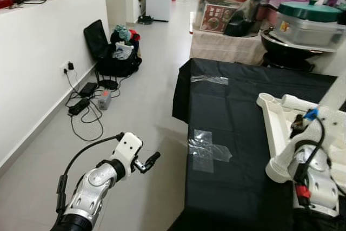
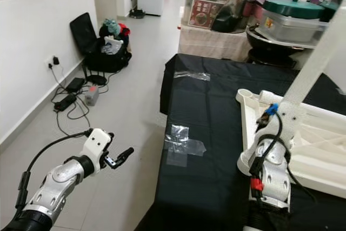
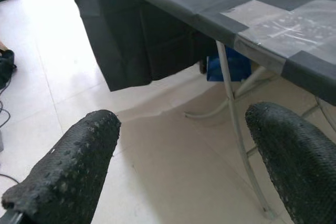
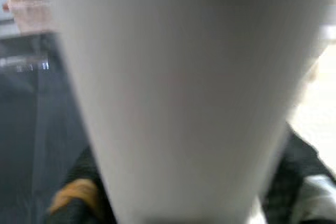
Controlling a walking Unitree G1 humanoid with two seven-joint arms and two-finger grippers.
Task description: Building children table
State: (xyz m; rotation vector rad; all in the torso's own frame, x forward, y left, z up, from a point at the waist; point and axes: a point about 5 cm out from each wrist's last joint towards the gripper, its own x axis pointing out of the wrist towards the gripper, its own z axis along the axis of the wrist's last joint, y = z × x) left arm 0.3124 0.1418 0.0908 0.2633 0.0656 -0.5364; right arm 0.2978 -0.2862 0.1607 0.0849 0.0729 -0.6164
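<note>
A white plastic children's table top [image 2: 324, 155] lies upside down on the right part of a table covered in black cloth [image 1: 238, 112]. It has round corner sockets [image 2: 246, 96]. My right gripper [image 2: 285, 116] is over the top's near corner, shut on a long white table leg [image 2: 319, 58] that slants up to the right. In the right wrist view the leg [image 4: 178, 87] stands between the black fingers [image 4: 79, 192]. My left gripper [image 1: 148, 162] hovers over the floor to the left of the table, open, its fingers [image 3: 68, 166] holding nothing.
Clear tape patches [image 1: 208, 150] hold the cloth near the table's left edge. Cables and chargers [image 1: 81, 104] and a black bag [image 1: 116, 58] lie by the left wall. Behind the black table a side table carries pots and boxes [image 1: 303, 25]. Tiled floor [image 1: 146, 106] runs between.
</note>
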